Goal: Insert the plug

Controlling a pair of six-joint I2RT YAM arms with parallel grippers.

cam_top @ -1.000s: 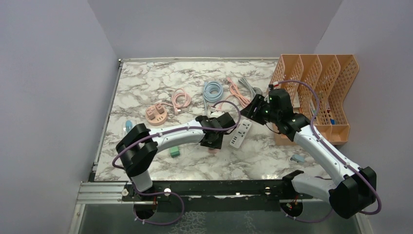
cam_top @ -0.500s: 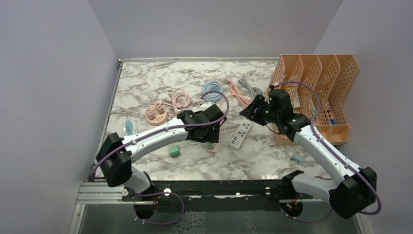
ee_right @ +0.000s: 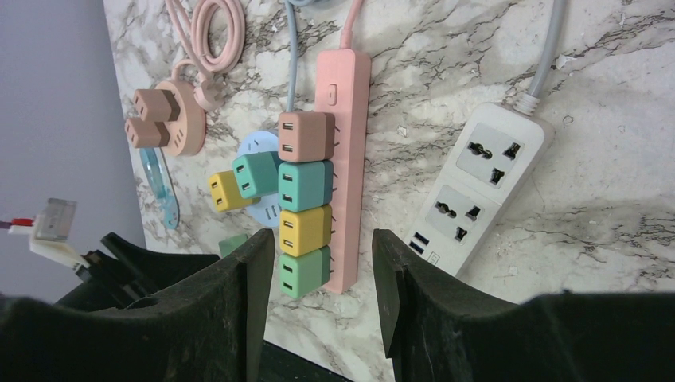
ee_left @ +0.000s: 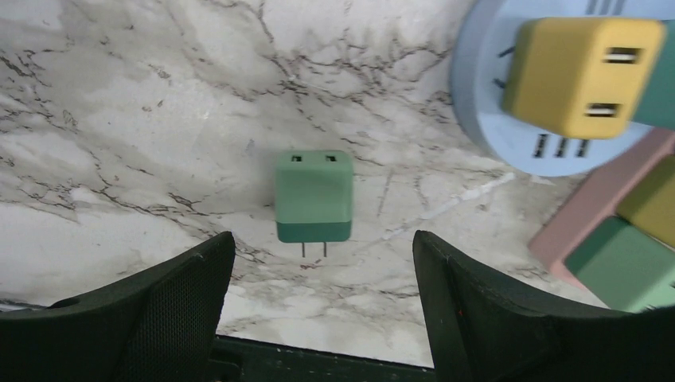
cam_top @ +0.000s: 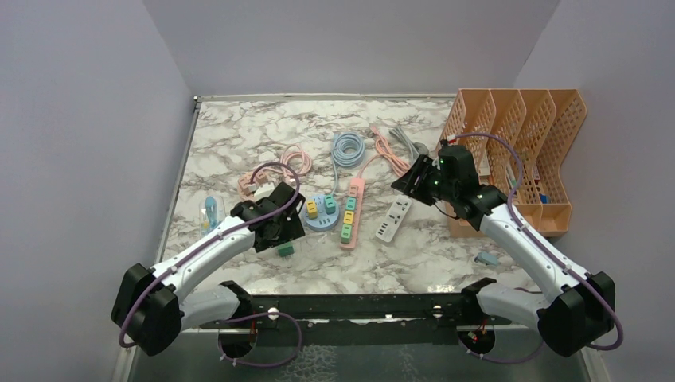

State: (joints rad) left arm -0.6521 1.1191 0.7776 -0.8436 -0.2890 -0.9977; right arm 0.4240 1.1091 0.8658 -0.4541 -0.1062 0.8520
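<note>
Jaws of the left gripper stood wide apart with nothing in them. The green plug lay flat on the marble desk just ahead of the two fingers, untouched, its two prongs pointing back toward the wrist camera. A round blue socket hub sat near the plug, carrying a yellow adapter. In the overhead view the plug lay clear of the hub, to its front left, beside the left gripper. The right gripper hung above the desk, its fingers partly apart and holding nothing. Below it lay a pink power strip with four adapters in a row, and beside that a white power strip.
</note>
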